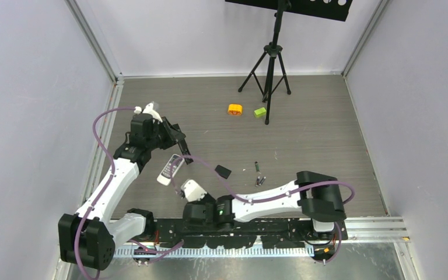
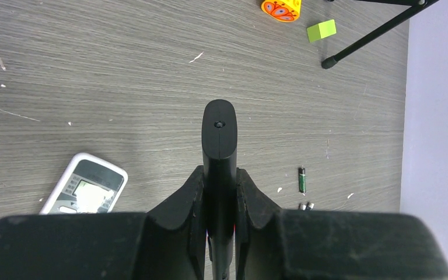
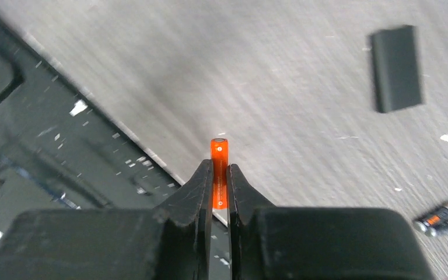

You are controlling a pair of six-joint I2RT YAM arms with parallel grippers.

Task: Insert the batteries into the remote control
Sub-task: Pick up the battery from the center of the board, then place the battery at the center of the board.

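My left gripper (image 1: 182, 150) (image 2: 219, 175) is shut on a slim black remote control (image 2: 219, 131), held edge-on above the floor with its rounded end pointing away. My right gripper (image 1: 190, 193) (image 3: 220, 166) is shut on the orange battery (image 3: 219, 153), which sticks out past the fingertips above the near table edge. A dark green battery (image 1: 256, 167) (image 2: 302, 179) lies on the wood surface. Two dark grey batteries (image 1: 260, 181) (image 3: 443, 220) lie side by side just nearer than it. A black battery cover (image 1: 223, 171) (image 3: 396, 67) lies flat between the arms.
A white remote with a display (image 1: 170, 169) (image 2: 84, 188) lies face up beside the left gripper. An orange round block (image 1: 235, 109) and a lime block (image 1: 260, 112) sit at the back by a black tripod (image 1: 270, 64). The black base rail (image 1: 239, 227) runs along the near edge.
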